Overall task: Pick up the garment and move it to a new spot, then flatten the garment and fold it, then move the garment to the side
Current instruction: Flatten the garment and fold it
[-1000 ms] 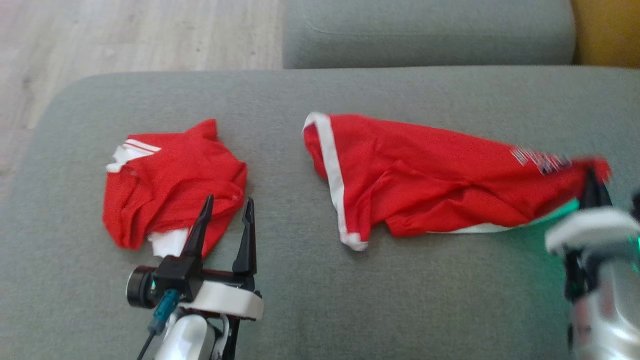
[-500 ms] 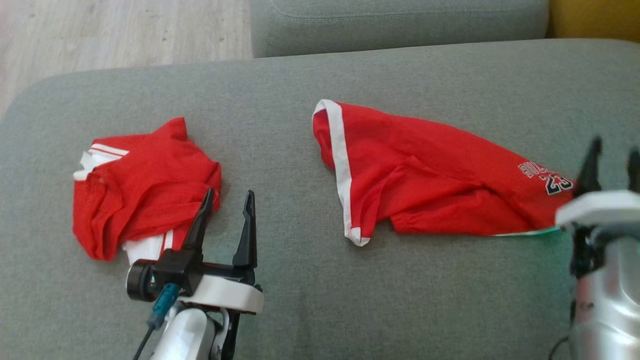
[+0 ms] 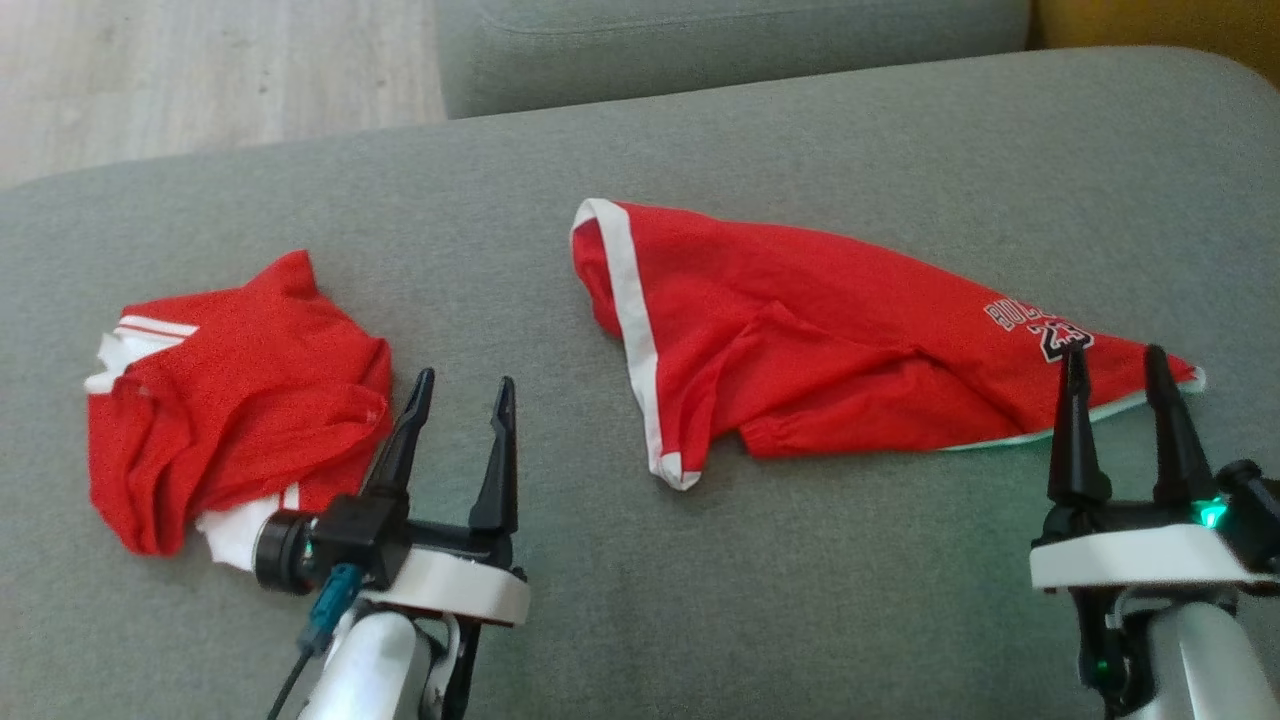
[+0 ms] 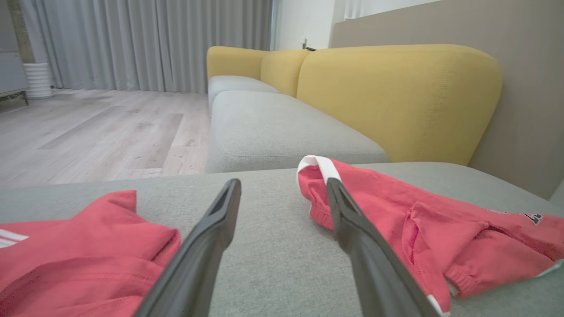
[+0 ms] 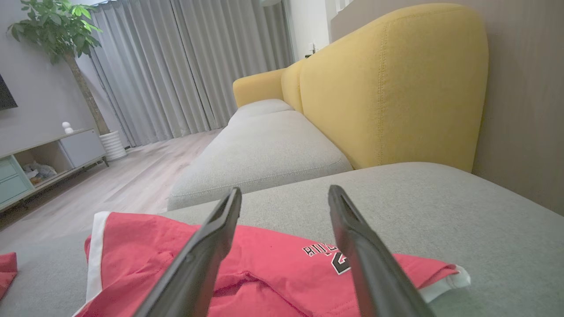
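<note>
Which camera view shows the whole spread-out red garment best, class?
The head view: the spread-out red garment lies complete on the grey cushion. The left wrist view shows its white-trimmed end, partly behind the left gripper; the right wrist view shows its printed end, crossed by the right gripper.

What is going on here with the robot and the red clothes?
A robot is handling red clothes on a grey sofa cushion. The red shorts lie spread but wrinkled; a crumpled red garment lies to their left. The right gripper is at the shorts' right end, the left gripper beside the crumpled garment. Both pairs of jaws are open and hold nothing.
</note>
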### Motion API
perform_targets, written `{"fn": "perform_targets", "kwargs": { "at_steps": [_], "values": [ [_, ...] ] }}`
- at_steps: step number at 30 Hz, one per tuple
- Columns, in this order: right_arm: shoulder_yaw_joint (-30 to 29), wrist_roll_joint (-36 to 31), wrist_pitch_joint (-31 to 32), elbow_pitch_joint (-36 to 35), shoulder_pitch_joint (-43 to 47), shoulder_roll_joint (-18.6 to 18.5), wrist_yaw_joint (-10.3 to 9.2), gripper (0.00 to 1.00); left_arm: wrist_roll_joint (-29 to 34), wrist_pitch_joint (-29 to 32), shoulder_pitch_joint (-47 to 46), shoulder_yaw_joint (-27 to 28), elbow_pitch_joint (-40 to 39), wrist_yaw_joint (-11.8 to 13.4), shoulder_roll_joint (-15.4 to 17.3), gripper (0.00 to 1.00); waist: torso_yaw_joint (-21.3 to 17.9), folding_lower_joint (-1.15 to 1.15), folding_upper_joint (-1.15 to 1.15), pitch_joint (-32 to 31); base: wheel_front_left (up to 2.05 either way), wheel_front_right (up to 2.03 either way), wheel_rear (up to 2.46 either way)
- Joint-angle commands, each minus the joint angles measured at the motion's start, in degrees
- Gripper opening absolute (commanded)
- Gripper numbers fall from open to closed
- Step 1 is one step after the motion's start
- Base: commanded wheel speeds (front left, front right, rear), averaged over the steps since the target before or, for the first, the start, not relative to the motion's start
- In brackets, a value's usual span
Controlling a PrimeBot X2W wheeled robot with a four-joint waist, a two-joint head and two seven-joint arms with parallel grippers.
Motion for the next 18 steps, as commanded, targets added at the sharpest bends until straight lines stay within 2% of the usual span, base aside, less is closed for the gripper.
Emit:
{"fn": "perform_targets", "kwargs": {
  "at_steps": [1, 5, 9, 14, 18],
  "values": [
    [1.60, 0.43, -0.60, -3.13, -2.21, -0.31, 0.43, 1.00, 1.03, -0.55, -3.42, 1.52, -1.80, -0.52, 0.41, 1.00, -1.17, 0.00, 0.00, 0.70, 0.00, 0.00, 0.00],
    [0.87, 0.94, -0.61, -4.39, -2.12, -0.31, 0.43, 1.00, 2.82, 0.20, -5.30, -1.96, -0.60, -3.32, 1.15, 1.00, -2.52, 0.00, 0.00, 1.90, 0.00, 0.00, 0.00],
    [1.04, 0.90, -0.61, -4.59, -2.17, -0.31, 0.43, 1.00, 4.52, 5.93, -7.62, -7.98, 2.78, -6.34, 2.19, 1.00, -3.67, 0.00, 0.00, 3.26, 0.00, 0.00, 0.00],
    [1.58, 1.51, -0.61, -4.41, -2.98, -0.31, 0.43, 1.00, 4.48, 12.53, -10.33, -12.10, 7.95, -7.38, 3.06, 1.00, -5.28, 0.00, 0.00, 4.99, 0.00, 0.00, 0.00],
    [2.01, 2.05, -0.61, -4.11, -3.40, -0.31, 0.43, 1.00, 3.42, 13.72, -11.70, -13.76, 10.61, -7.65, 3.11, 1.00, -6.49, 0.00, 0.00, 5.91, 0.00, 0.00, 0.00]
  ]
}}
